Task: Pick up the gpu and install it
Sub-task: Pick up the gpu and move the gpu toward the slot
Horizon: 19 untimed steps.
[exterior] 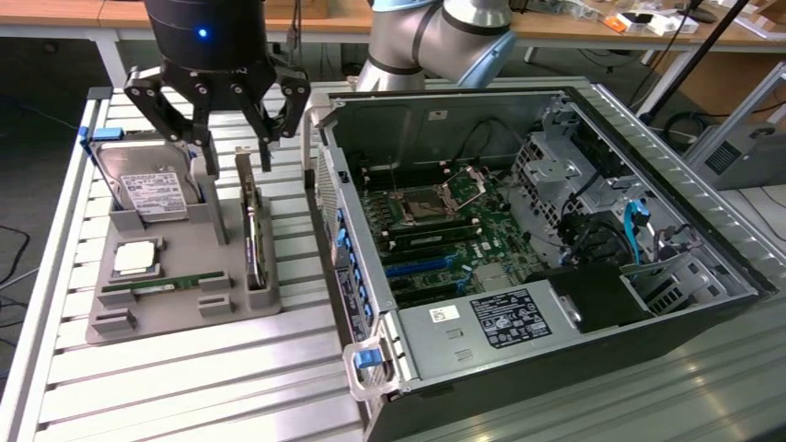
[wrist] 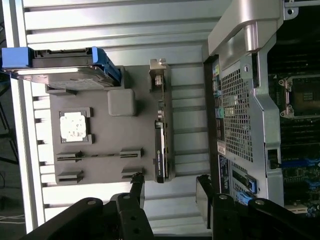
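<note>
While the gripper (exterior: pixel 236 166) hangs over the grey holder (exterior: pixel 172 308), its claw is spread wide and has hold of nothing. In the wrist view the two dark fingertips (wrist: pixel 139 179) stand on either side of the line of the gpu (wrist: pixel 161 140), apart from it and not touching.

The gpu (exterior: pixel 253 230) stands on its long edge in a slot along the holder's edge that faces the computer case (exterior: pixel 326 184). Its silver bracket is at the holder's far corner, just under the claw.

The holder sits on the slatted tabletop (exterior: pixel 184 387), towards the edge at the exterior view's left. It also carries three other things:
- a hard drive (exterior: pixel 154 184) with a white label and blue frame, propped up at the far corner away from the case
- a square processor chip (exterior: pixel 135 258) lying flat near the holder's middle
- a narrow green RAM stick (exterior: pixel 166 285) lying towards its near edge

The case lies open just beside the holder, with the motherboard (exterior: pixel 455 221) exposed inside.
</note>
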Each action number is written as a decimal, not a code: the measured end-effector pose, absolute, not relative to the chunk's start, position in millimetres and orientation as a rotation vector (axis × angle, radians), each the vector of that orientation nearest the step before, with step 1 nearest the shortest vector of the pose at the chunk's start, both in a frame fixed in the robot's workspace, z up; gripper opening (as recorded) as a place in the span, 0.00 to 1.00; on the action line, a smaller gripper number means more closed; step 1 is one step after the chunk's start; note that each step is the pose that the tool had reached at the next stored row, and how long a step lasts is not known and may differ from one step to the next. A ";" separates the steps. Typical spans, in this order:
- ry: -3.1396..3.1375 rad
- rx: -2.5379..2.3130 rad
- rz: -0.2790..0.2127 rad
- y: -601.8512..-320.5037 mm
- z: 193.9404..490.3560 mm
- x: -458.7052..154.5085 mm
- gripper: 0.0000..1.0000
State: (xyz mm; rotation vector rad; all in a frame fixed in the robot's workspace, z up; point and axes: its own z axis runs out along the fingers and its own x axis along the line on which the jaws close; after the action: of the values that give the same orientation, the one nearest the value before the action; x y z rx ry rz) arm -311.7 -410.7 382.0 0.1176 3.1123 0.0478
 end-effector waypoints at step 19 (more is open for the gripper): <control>3.112 0.118 0.048 -409.2 366.3 -311.7 0.54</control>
State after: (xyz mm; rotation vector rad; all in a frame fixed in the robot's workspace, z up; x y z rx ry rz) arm -311.7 -409.2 366.3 0.1177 3.1124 0.0477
